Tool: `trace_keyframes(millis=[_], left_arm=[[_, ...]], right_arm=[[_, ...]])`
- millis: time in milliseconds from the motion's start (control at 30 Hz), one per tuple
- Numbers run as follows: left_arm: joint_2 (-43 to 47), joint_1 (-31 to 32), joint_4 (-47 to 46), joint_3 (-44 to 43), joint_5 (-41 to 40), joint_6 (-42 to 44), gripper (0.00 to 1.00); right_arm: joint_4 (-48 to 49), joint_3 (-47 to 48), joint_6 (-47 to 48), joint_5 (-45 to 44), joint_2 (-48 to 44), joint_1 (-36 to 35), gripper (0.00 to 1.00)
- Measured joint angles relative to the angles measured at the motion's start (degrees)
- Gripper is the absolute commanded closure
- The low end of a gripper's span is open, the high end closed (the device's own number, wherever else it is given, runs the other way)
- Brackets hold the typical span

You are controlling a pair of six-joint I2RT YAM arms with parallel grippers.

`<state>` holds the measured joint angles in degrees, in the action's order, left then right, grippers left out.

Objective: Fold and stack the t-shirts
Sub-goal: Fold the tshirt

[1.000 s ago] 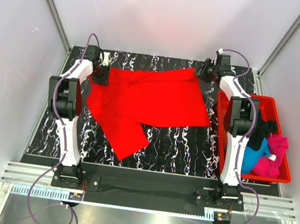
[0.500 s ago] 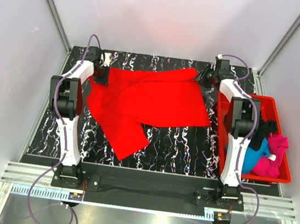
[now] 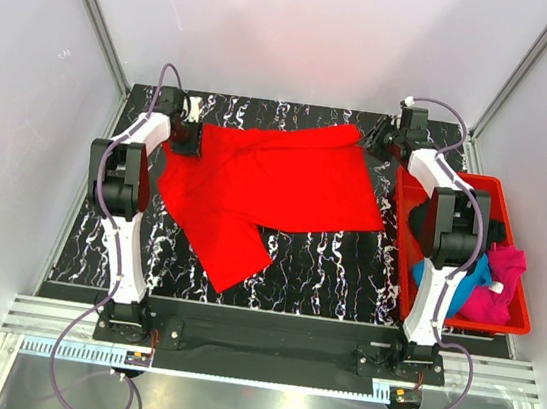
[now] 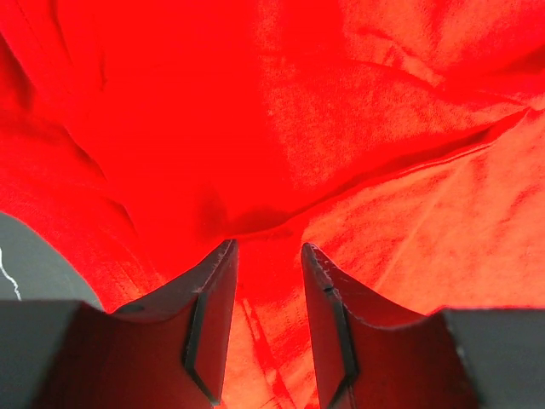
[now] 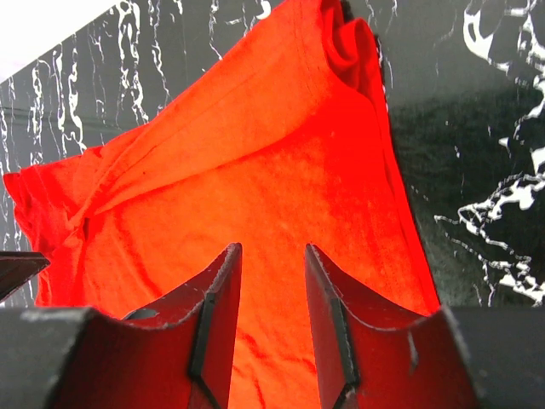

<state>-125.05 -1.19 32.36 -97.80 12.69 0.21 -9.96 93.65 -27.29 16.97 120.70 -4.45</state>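
Note:
A bright red t-shirt (image 3: 277,180) lies spread on the black marbled table (image 3: 326,262), one sleeve pointing to the near left. My left gripper (image 3: 185,138) sits low at the shirt's far left corner. In the left wrist view its jaws (image 4: 268,247) stand apart, with wrinkled red cloth (image 4: 341,111) under and between them. My right gripper (image 3: 378,138) hovers just off the shirt's far right corner. In the right wrist view it (image 5: 272,249) is open and empty above the shirt (image 5: 255,170). Black (image 3: 481,237), blue (image 3: 460,285) and magenta-pink (image 3: 499,290) t-shirts lie crumpled in the bin.
A rigid red plastic bin (image 3: 479,179) stands at the table's right edge, beside the right arm. White walls and metal rails enclose the table on three sides. Bare marbled table shows beyond the shirt in the right wrist view (image 5: 460,128).
My right arm has swung to the right and its gripper has drawn back from the shirt's far right corner. The left gripper and the shirt have stayed in place.

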Motion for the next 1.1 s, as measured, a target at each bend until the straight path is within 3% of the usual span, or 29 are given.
trace_keyframes(millis=[600,1100], left_arm=[[0.1,0.0,0.5,0.0,-2.2,1.9,0.68],[0.0,0.0,1.0,0.0,-2.2,1.7,0.67]], right_arm=[[0.7,-2.9,-2.1,0.1,-0.2,0.0,0.58],[0.7,-2.9,-2.1,0.0,-1.2,0.0,0.57]])
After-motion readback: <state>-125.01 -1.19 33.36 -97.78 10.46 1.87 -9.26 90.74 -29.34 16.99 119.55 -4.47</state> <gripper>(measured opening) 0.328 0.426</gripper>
